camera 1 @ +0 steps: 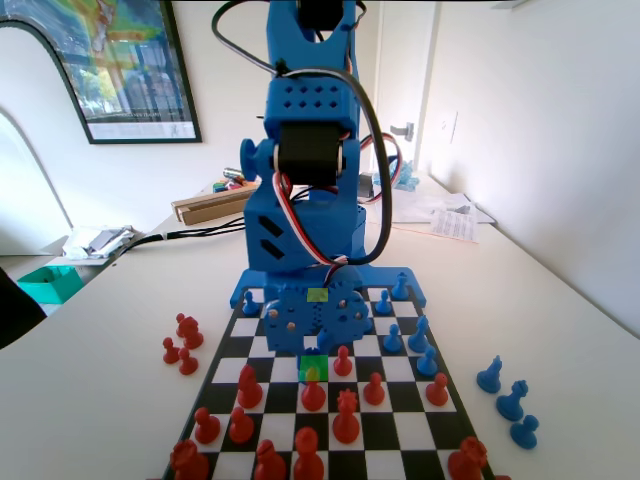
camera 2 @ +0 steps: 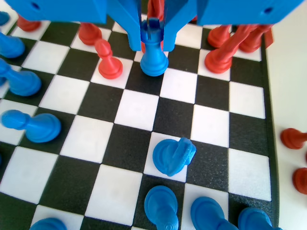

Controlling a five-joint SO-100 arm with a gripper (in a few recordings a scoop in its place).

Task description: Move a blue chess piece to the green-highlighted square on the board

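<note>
In the fixed view I see the blue arm bent low over the far half of the board (camera 1: 400,420), its wrist plate covering the squares just beyond the green-highlighted square (camera 1: 314,366). That lime square sits near the board's middle, and a red pawn (camera 1: 313,392) stands just in front of it, its head overlapping the square's near edge. From here I cannot make out the jaws themselves. More red pieces fill the near ranks, several red ones lie off the board on the table (camera 1: 560,300) at the picture's left, and three blue pieces (camera 1: 508,400) stand on the table at the right. In the wrist view I have the gripper (camera 2: 153,36) coming down from the top edge, its two jaws pressed in on either side of the blue chess piece (camera 2: 154,55), pinching it around the head. The piece stands upright, its base meeting a black square, though I cannot tell whether it rests there or hangs just above. Another red pawn (camera 2: 109,60) stands just to its left, and a blue knight (camera 2: 173,155) lies nearer the bottom on a white square.
</note>
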